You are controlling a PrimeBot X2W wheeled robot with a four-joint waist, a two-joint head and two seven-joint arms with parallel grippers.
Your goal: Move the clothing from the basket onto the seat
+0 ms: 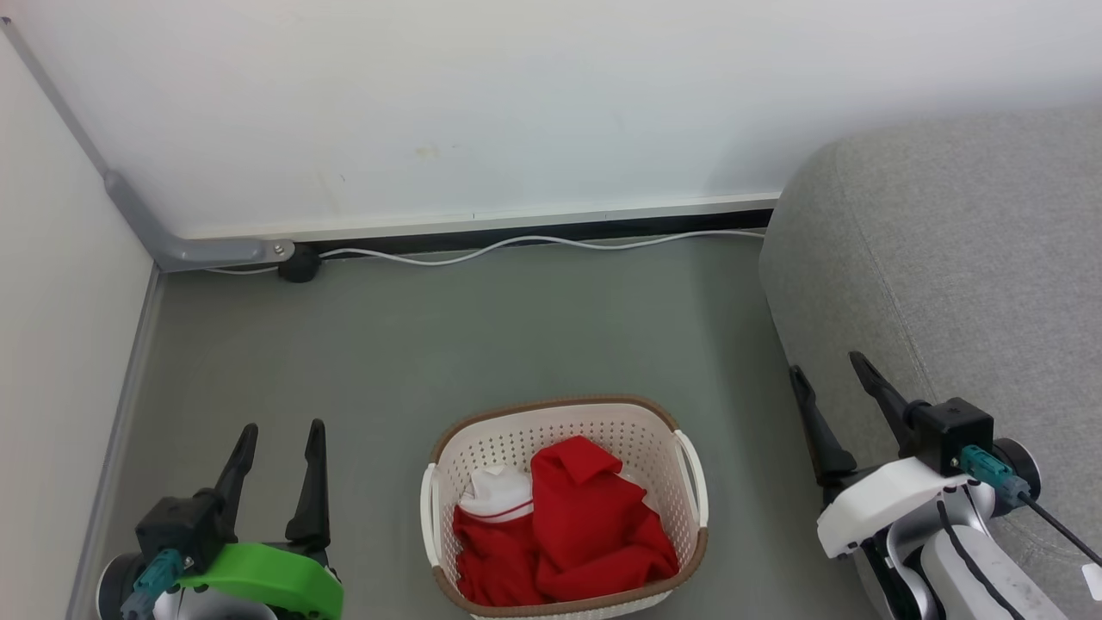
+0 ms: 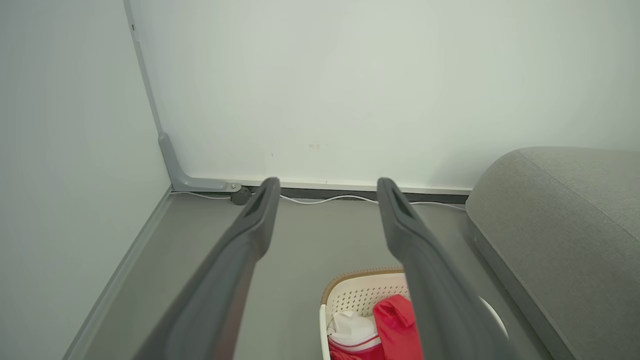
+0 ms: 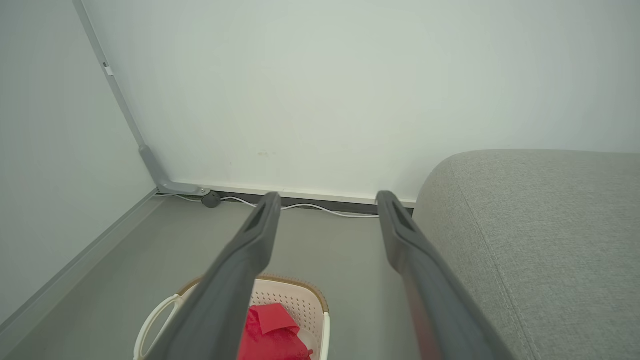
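LAUNDRY AWAITS ITS MOVE: we face a perforated laundry basket standing on the grey-green floor; the red clothing lies heaped inside it, one piece folded over the other, with a white striped collar showing at the left of the pile. Nothing red lies on the seat, a large grey sofa cushion to our right, so we judge the task not yet begun.

Our left gripper hangs to the left of the basket and our right gripper to its right, just beside the cushion's rounded edge; both have their jaws spread wide with nothing between them, and neither touches basket or fabric.

We read this as a ready stance: the dark fingers point forward over the floor and flank the load, so that either arm could dip in from above; the right one looks the handier to us, since it sits between basket and seat.

The garments sit below the brown rim, so a reach would have to come down over it rather than from the side; soft cloth may trail, or catch on the rim or a white handle, as it lifts. A white cable runs along the foot of the far wall, well apart from the work.
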